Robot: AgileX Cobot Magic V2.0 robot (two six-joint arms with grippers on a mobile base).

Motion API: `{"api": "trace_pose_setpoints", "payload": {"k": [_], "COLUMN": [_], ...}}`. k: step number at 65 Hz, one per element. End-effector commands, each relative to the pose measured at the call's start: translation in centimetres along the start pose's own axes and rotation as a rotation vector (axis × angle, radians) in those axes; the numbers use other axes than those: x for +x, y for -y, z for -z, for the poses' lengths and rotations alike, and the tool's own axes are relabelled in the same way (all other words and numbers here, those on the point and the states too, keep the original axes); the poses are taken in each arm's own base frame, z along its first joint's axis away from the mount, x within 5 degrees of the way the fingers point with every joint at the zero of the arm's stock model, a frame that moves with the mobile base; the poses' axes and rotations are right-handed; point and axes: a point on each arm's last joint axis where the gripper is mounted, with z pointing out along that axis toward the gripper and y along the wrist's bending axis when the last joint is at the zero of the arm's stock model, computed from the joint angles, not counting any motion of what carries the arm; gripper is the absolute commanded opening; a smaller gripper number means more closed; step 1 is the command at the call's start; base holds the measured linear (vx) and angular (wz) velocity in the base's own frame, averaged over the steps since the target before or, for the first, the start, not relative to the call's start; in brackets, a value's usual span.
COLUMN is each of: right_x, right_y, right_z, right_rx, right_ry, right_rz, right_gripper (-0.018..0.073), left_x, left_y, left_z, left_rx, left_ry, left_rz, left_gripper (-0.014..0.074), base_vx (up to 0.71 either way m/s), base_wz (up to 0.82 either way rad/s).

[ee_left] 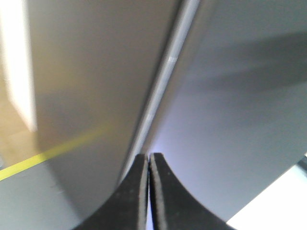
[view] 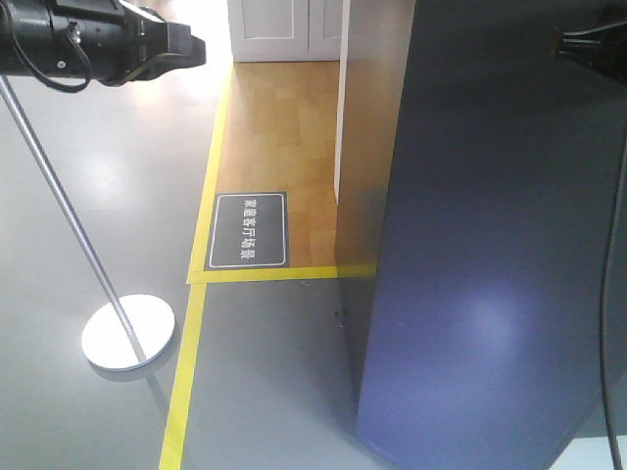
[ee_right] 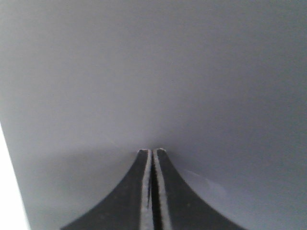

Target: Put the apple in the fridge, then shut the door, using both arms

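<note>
The door (view: 490, 245) is a tall flat dark grey panel filling the right half of the front view. Beside it, to the left, is the fridge's grey side (view: 372, 147). The apple is out of view. In the left wrist view my left gripper (ee_left: 149, 155) is shut and empty, its tips close to the pale seam (ee_left: 160, 91) between the door (ee_left: 240, 110) and the fridge side (ee_left: 91, 72). My right gripper (ee_right: 152, 151) is shut and empty, its tips right at the plain grey door face (ee_right: 153, 72). The left arm (view: 98, 44) shows at top left.
A round white stand base (view: 127, 331) with a slanting metal pole stands on the grey floor at the left. Yellow floor tape (view: 196, 323) borders a wooden floor with a dark sign (view: 251, 229). White panelled cupboard doors (view: 284, 29) are at the back.
</note>
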Motion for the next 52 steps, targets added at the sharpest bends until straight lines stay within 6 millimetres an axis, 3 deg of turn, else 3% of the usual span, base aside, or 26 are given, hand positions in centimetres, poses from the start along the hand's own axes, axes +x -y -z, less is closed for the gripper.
{"api": "trace_pose_setpoints", "payload": {"k": [1, 12, 36, 52], "right_x": [-2.4, -2.8, -3.3, -4.2], "right_y": [0.7, 0.8, 4.7, 4.2], "right_z": [-0.7, -2.4, -6.9, -8.9], "right_rx": [0.068, 0.090, 0.059, -0.038], "right_ry": [0.134, 0.160, 0.008, -0.046], "right_rz": [0.013, 0.028, -0.061, -0.037], "right_gripper": [0.0004, 0.0004, 0.0004, 0.0004], "left_x": [-2.0, -1.8, -2.0, -2.1], "left_y": [1.0, 0.6, 0.2, 0.2], "left_z": [2.0, 2.0, 2.0, 2.0], "left_rx": [-0.035, -0.079, -0.115, -0.120], "left_ry": [0.104, 0.083, 0.108, 0.117], "left_rz": [0.000, -0.008, -0.018, -0.018], "left_gripper": [-0.0007, -0.0007, -0.0007, -0.0007], "base_vx": [0.00, 0.00, 0.00, 0.00], "base_wz": [0.00, 0.00, 0.00, 0.00]}}
